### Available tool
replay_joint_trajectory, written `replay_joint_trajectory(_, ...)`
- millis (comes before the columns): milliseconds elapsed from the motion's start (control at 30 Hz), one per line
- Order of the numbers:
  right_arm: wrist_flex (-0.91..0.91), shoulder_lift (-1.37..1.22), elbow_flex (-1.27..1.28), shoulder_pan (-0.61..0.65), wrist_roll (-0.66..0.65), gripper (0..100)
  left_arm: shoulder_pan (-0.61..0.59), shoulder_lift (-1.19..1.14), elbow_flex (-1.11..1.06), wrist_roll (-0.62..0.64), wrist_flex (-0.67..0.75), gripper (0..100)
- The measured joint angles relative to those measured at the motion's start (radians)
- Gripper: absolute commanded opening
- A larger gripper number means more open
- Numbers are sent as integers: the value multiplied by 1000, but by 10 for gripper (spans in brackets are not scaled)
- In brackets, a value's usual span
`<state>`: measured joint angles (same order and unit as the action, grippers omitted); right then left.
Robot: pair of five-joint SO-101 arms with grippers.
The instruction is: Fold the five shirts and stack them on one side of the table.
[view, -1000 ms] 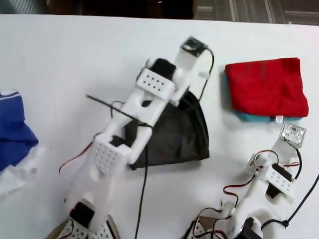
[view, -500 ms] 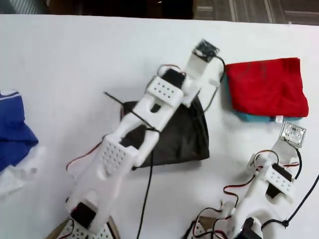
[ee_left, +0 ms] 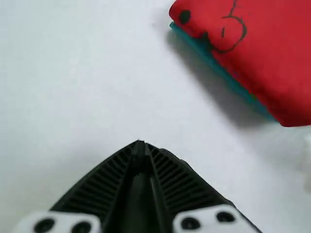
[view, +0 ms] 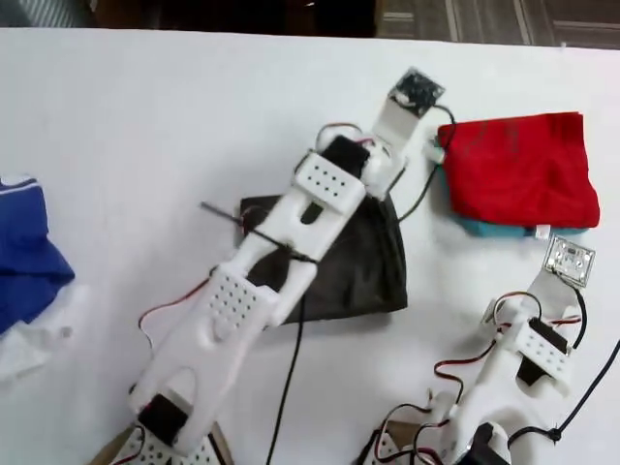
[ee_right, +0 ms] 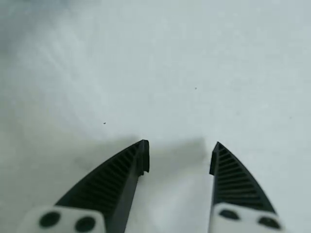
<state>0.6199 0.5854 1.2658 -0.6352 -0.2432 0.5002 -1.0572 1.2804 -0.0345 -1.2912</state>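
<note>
The worktop (view: pixel 145 116) was plain white. The red shirt (view: pixel 518 170) carried a black scrawled mark, and a teal shirt (view: pixel 481 228) showed as a thin edge under it. The black shirt (view: pixel 358 262) was plain. The blue shirt (view: pixel 24 262) had pale trim, beside a white shirt (view: pixel 24 349). The left arm (view: pixel 242 300) and right arm (view: pixel 528 354) were white, with black motors (view: pixel 342 155) and red and black wires (view: pixel 288 378). The left pincer (ee_left: pixel 140 148) and right pincer (ee_right: pixel 180 150) were black and ribbed, on white bases.
</note>
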Motion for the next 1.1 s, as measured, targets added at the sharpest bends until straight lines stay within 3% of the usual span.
replay_joint_trajectory(167,0,0,0,0,0,211,-2,0,178,0,-250,26)
replay_joint_trajectory(300,0,0,0,0,0,211,-11,0,173,0,-399,26)
replay_joint_trajectory(733,0,0,0,0,0,211,6,-121,58,35,-215,26)
replay_joint_trajectory(867,0,0,0,0,0,211,31,-133,106,117,-209,26)
replay_joint_trajectory(1100,0,0,0,0,0,211,48,-132,78,132,-196,26)
